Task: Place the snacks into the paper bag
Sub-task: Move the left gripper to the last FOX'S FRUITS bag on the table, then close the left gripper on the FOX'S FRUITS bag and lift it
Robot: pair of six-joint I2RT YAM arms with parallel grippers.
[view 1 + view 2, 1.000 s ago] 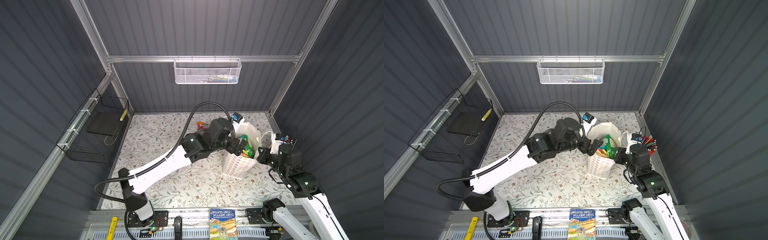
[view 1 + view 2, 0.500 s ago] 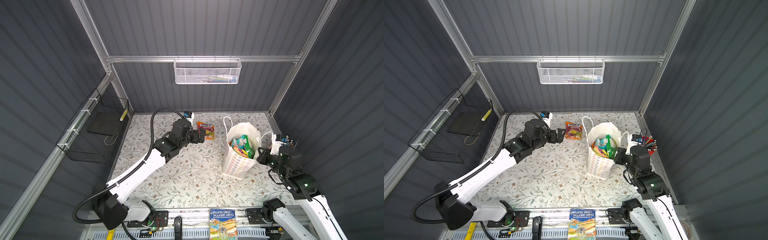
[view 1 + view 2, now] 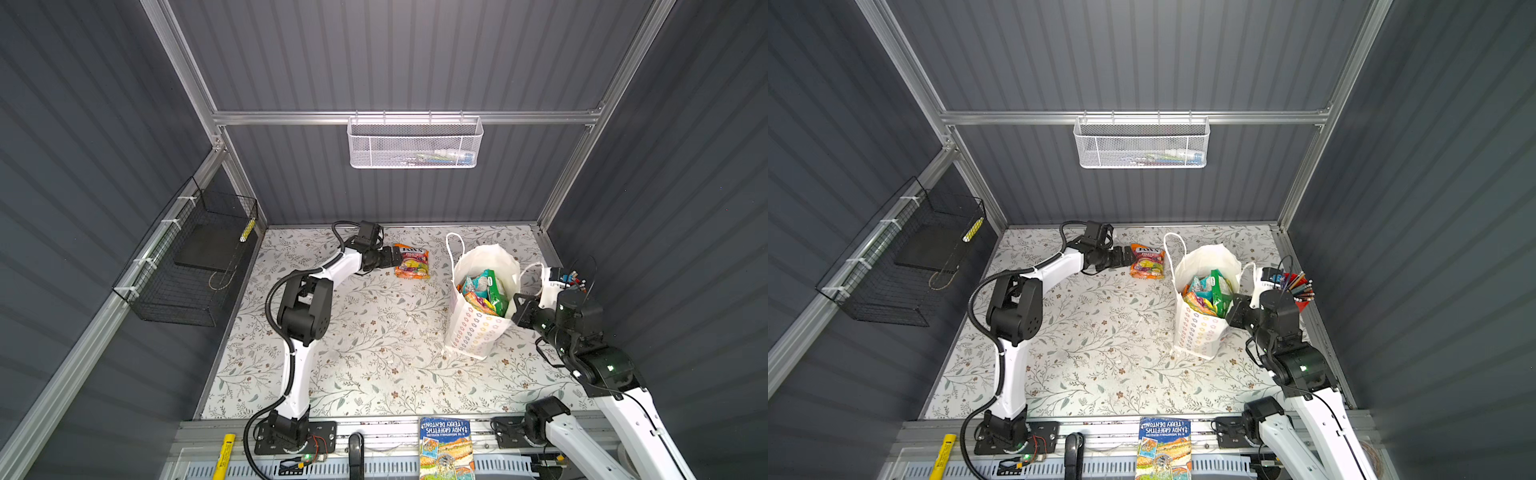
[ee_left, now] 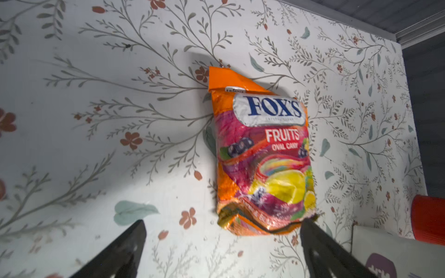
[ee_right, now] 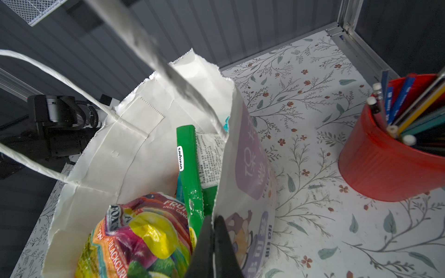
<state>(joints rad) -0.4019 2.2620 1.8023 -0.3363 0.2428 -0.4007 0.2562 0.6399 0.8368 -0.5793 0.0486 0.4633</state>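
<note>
Toward twelve o'clock on the worktop (image 3: 374, 353), both top views show an orange FOX'S packet (image 3: 411, 261), the left gripper (image 3: 394, 258) open at its nine o'clock; the paper bag (image 3: 473, 332) at two o'clock, snacks (image 3: 484, 293) inside. Left wrist: packet just beyond the spread fingers (image 4: 125, 248). Right wrist: right gripper (image 5: 213, 221) clamps the bag's rim.

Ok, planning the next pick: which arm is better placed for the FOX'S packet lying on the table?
Left: the left end effector is open beside the orange FOX'S packet; the right end effector is shut on the paper bag.
</note>
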